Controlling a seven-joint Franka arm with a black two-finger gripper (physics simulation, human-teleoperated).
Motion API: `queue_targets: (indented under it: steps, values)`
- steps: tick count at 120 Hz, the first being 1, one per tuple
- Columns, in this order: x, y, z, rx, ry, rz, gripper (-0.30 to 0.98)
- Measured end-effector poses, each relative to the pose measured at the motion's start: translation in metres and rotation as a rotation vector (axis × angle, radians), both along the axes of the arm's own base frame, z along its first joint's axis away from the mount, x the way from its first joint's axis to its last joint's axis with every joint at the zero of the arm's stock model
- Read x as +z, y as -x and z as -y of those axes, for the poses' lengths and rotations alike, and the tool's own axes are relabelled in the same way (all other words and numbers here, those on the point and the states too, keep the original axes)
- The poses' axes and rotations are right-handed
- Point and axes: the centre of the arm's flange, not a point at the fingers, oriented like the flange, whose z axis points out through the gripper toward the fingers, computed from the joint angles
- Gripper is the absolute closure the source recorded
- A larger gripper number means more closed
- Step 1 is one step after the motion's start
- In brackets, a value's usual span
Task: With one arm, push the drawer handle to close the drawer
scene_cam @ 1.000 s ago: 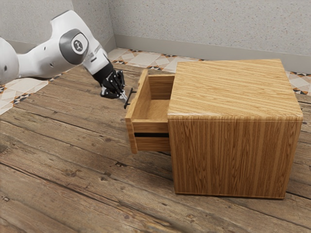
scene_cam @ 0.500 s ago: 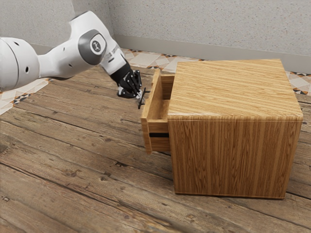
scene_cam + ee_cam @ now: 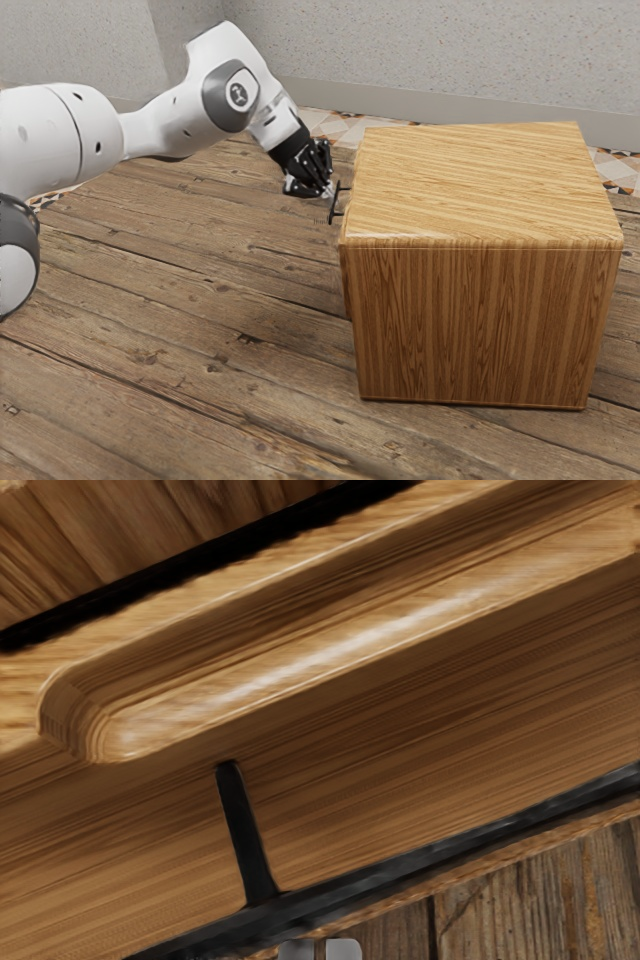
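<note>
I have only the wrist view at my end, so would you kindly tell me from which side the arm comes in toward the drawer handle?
Observer: It comes in from the exterior view's left, with the hand right by the drawer handle.
Operator: Thank you. How far in does the drawer look?
Observer: Its front sits at or very near the edge of the wooden cabinet; I can't tell whether it is fully shut.
Operator: Understood. And what is on the floor beyond the cabinet?
Observer: A strip of patterned tiles runs along the foot of the wall.
</note>
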Motion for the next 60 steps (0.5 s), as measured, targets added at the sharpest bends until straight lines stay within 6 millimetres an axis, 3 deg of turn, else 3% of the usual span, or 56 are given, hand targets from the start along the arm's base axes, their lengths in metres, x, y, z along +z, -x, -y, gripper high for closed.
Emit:
queue_targets:
  steps: [12, 26, 28, 36, 42, 49, 60]
  values:
    - [0.003, -0.003, 0.013, -0.016, 0.009, 0.009, 0.78]
    - [0.001, -0.006, 0.012, -0.01, 0.012, 0.005, 0.8]
    - [-0.004, -0.003, 0.007, -0.002, 0.01, -0.009, 0.79]
    - [-0.018, 0.021, -0.047, 0.084, -0.003, -0.075, 0.79]
    - [0.0, 0.044, -0.079, 0.139, -0.009, -0.073, 0.7]
    - [0.039, 0.072, -0.094, 0.176, -0.063, -0.052, 0.56]
    - [0.14, 0.124, -0.083, 0.226, -0.17, 0.001, 0.38]
